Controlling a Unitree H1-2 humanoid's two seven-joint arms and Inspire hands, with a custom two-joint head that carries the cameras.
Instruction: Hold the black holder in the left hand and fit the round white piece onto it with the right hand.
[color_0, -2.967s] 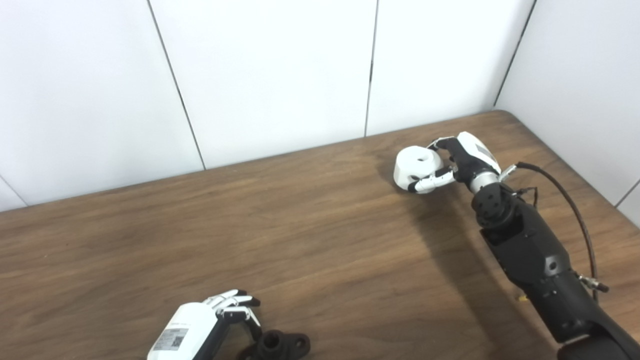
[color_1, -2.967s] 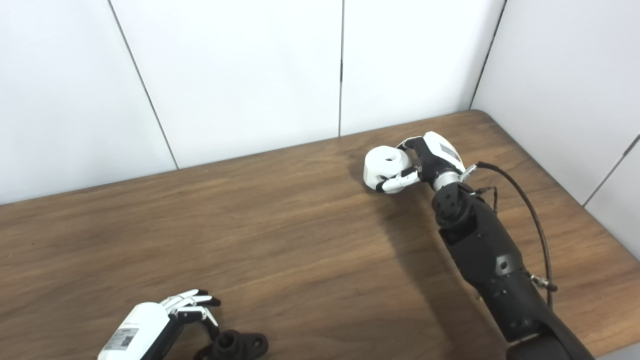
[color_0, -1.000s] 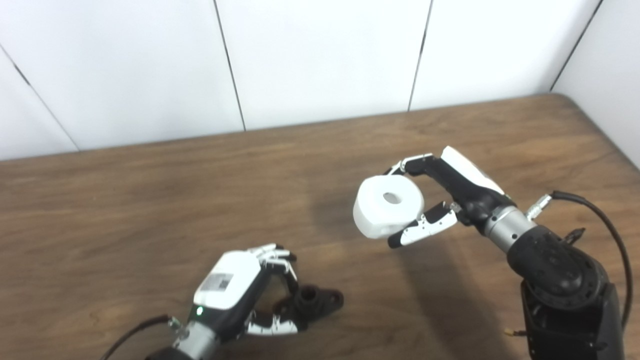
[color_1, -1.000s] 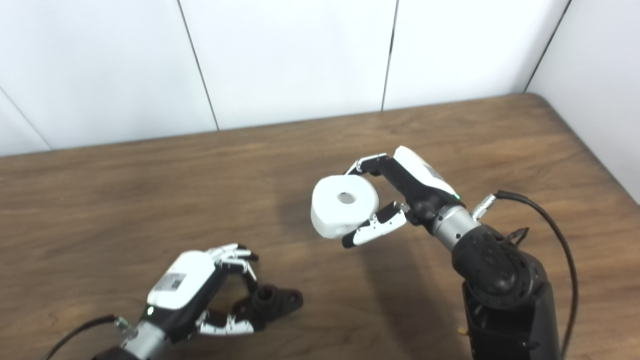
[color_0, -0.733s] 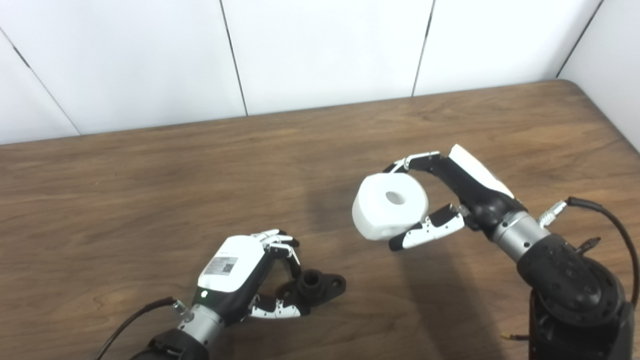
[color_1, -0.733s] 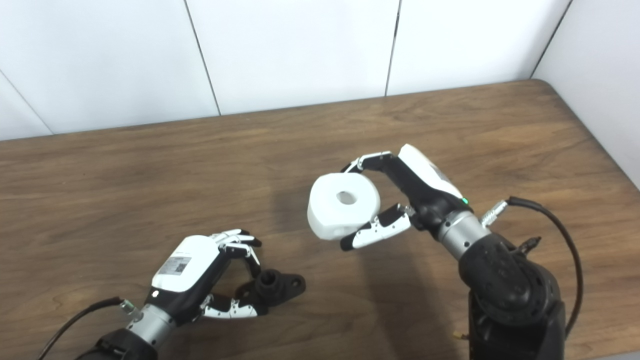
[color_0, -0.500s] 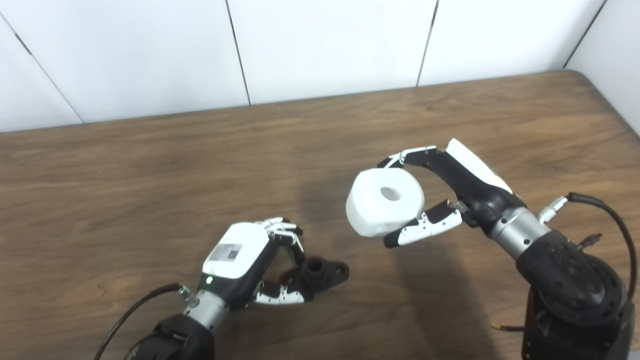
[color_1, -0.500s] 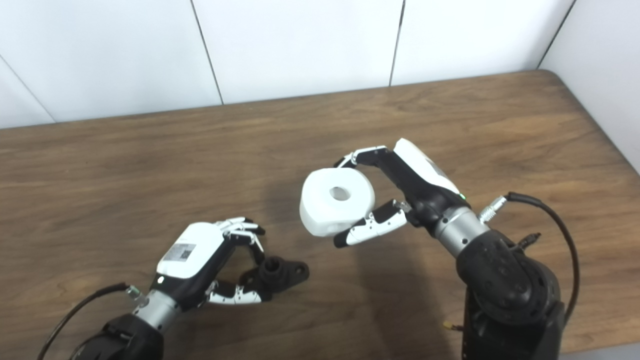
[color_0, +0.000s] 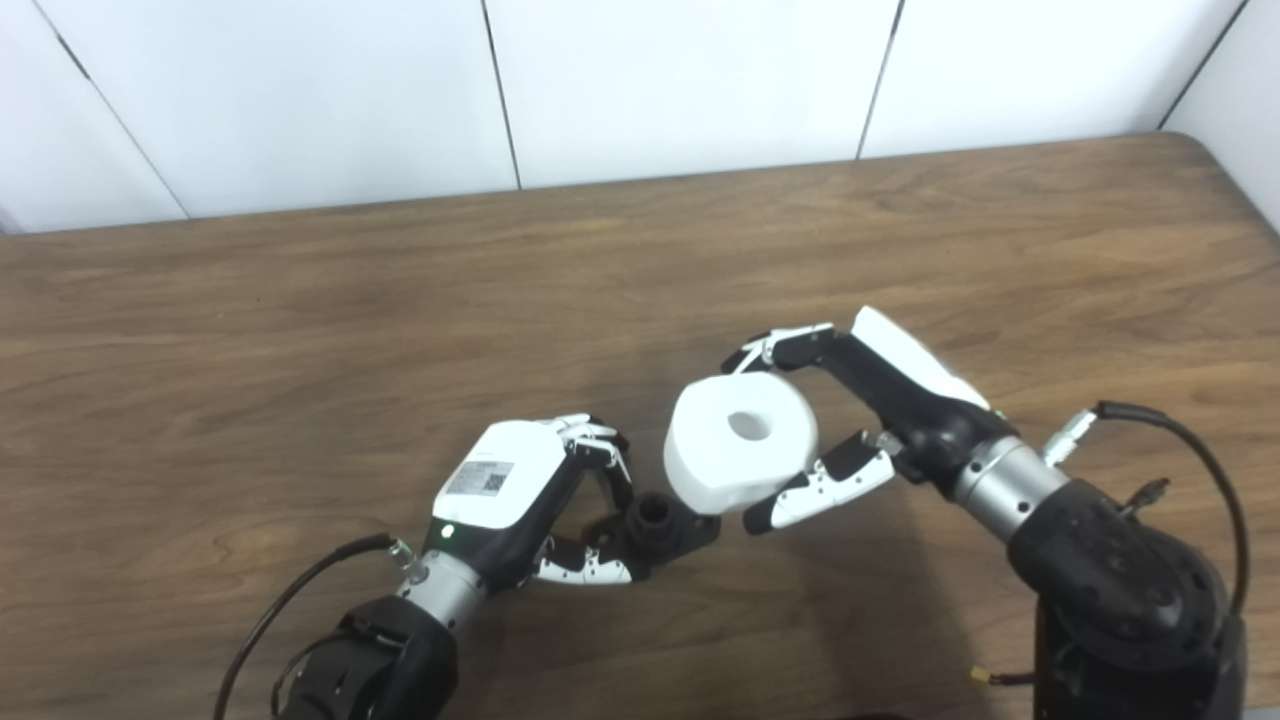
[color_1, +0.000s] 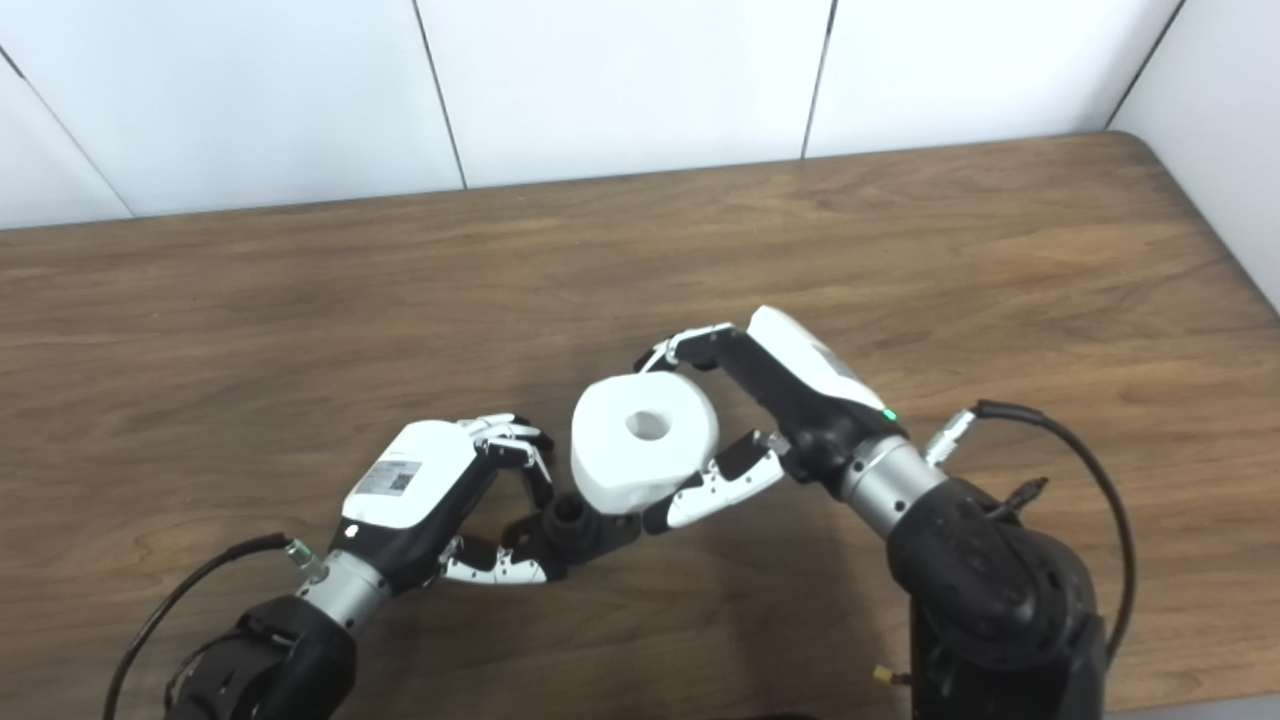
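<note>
White, matte: round white piece (color_0: 741, 442) with a central bore facing up – pinched between thumb and fingers of the right hand (color_0: 870, 400).
Left eye view – carrier: right hand curled around the piece's rim, holding it clear of the wooden table (color_0: 300, 330).
Left eye view – target: black holder (color_0: 662, 522), its short upright post just below and left of the piece's lower edge; base flange partly hidden under the piece.
Left eye view – support: left hand (color_0: 520, 495) closed on the holder's left side, low over the table; whether the holder is lifted cannot be told.
Right eye view – offset: piece (color_1: 645, 437) sits up and right of the post (color_1: 567, 515) – bore not yet over it.
Right eye view – axes: bore tilted slightly toward the camera; post near upright.
Judgement: piece must shift left and down to align bore with post.
</note>
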